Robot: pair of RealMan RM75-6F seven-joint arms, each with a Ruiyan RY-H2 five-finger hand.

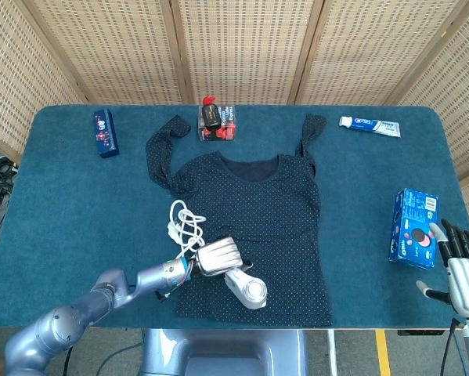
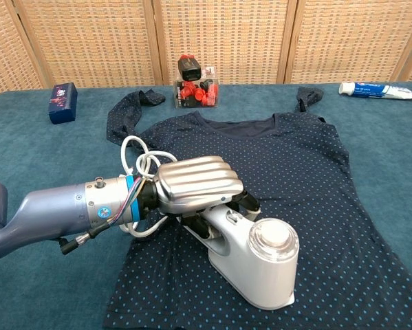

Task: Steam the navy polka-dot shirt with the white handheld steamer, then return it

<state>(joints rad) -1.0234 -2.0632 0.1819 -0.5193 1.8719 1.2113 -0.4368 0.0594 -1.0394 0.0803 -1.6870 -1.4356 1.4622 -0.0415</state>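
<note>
Navy fabric with pale dots, the shirt [image 1: 254, 223], was spread flat on the teal worktop [image 1: 54, 204], neckline toward the wicker screens and hem toward the near edge. The white handheld steamer [image 2: 250, 265] was held on the lower left part of the shirt, its handle clasped by the left hand [image 2: 192, 185], whose fingers were wrapped over the top of it. The steamer's round head was seen close to the hem in the head view. A white cord [image 1: 185, 222] was looped in coils just beside the left hand, partly on the shirt's side edge and partly on the worktop.

The right hand [image 1: 457, 262] was seen at the right near corner of the worktop, fingers apart and nothing held in it, just beside a blue box [image 1: 414, 228].

Along the far edge, a dark blue box [image 1: 104, 131], a clear container of red and black items [image 1: 217, 122] and a toothpaste tube [image 1: 369, 125] were laid well apart from one another.
</note>
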